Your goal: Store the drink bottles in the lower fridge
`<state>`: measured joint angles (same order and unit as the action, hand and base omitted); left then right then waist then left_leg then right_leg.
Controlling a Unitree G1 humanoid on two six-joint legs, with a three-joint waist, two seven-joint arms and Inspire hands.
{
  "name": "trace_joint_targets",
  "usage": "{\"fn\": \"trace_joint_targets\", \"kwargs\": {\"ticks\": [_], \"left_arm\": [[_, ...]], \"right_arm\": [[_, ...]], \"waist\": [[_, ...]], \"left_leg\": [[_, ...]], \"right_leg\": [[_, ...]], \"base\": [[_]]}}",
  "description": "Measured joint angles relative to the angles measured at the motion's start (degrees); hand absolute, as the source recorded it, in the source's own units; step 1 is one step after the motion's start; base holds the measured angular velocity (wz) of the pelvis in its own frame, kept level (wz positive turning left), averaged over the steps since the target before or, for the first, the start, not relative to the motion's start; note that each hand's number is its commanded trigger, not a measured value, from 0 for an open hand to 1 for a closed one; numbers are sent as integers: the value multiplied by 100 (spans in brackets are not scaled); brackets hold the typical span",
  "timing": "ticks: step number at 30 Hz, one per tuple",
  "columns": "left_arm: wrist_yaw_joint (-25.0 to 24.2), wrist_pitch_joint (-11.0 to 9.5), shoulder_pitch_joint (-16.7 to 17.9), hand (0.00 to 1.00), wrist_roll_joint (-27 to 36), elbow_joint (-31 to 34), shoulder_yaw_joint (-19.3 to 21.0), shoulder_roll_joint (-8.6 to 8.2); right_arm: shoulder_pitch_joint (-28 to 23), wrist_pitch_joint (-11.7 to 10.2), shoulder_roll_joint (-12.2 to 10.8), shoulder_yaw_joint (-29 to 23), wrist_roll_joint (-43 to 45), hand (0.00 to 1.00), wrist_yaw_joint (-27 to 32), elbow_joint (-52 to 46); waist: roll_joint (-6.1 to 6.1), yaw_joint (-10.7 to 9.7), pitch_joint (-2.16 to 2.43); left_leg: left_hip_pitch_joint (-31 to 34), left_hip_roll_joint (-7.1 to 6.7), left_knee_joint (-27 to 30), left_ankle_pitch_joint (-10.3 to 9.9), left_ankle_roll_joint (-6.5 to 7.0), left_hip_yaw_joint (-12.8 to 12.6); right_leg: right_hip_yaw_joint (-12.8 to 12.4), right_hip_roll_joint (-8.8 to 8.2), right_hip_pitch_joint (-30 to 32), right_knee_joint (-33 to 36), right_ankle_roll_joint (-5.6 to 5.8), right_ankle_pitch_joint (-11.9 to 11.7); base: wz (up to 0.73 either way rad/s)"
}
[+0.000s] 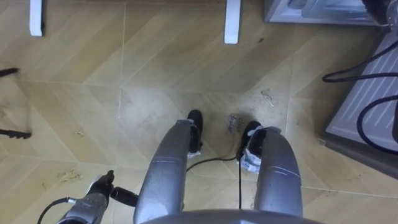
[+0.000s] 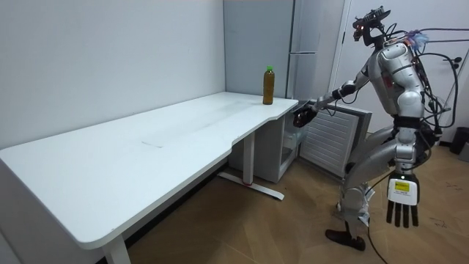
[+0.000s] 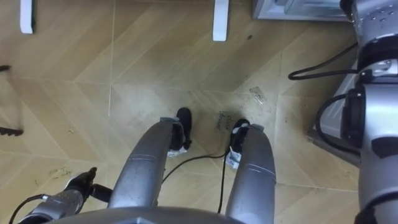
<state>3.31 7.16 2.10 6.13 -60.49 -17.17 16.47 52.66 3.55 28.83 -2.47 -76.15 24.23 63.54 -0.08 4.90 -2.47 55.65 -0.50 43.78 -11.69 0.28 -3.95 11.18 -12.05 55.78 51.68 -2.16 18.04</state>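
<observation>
Table (image 2: 110, 169) bears bottle (image 2: 269, 86); left robot hand (image 2: 403, 204) open; right robot hand (image 2: 303, 115) unclear, by fridge (image 2: 324, 143).

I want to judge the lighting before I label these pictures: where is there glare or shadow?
Left eye view: a pale sheen lies on the wooden floor near the middle. Room view: the light is even, with no glare on the white table, a soft shadow beneath it, and the bottle plainly lit.

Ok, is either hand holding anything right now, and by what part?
The left hand hangs open and empty. The right hand is out near the table, apart from the bottle; it grips nothing.
</observation>
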Motion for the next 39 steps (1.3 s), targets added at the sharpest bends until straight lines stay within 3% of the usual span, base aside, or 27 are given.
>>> {"fn": "trace_joint_targets", "kwargs": {"ticks": [16, 24, 33, 39], "left_arm": [[-12, -3, 126, 0, -4, 160, 8, 29], [-38, -4, 171, 0, -79, 328, 23, 34], [-186, -9, 170, 0, 0, 414, 32, 40], [-429, -15, 187, 0, 63, 318, 182, 112]], "right_arm": [[-114, -43, 40, 0, -53, 0, 1, 64], [-116, -42, 83, 0, 21, 0, -68, 111], [-410, 28, 129, 49, 31, 0, -475, 399], [-843, 23, 134, 92, 160, 0, -1277, 390]], "waist": [[-3, -9, 3], [0, -10, 6], [-9, -27, 5], [-155, -72, 5]], "left_leg": [[-294, 11, -73, -1, 10, -8], [-361, 11, -188, 55, 87, -57], [-1067, -23, -474, 53, 122, -65], [-1794, 61, -800, 43, 117, -115]], "right_leg": [[24, 5, -339, -135, 23, -33], [32, 14, -406, -299, 69, -149], [39, 32, -1130, -639, 174, -201], [57, 131, -1863, -1030, 195, -221]], "base": [[0], [-2], [0], [-7]]}}
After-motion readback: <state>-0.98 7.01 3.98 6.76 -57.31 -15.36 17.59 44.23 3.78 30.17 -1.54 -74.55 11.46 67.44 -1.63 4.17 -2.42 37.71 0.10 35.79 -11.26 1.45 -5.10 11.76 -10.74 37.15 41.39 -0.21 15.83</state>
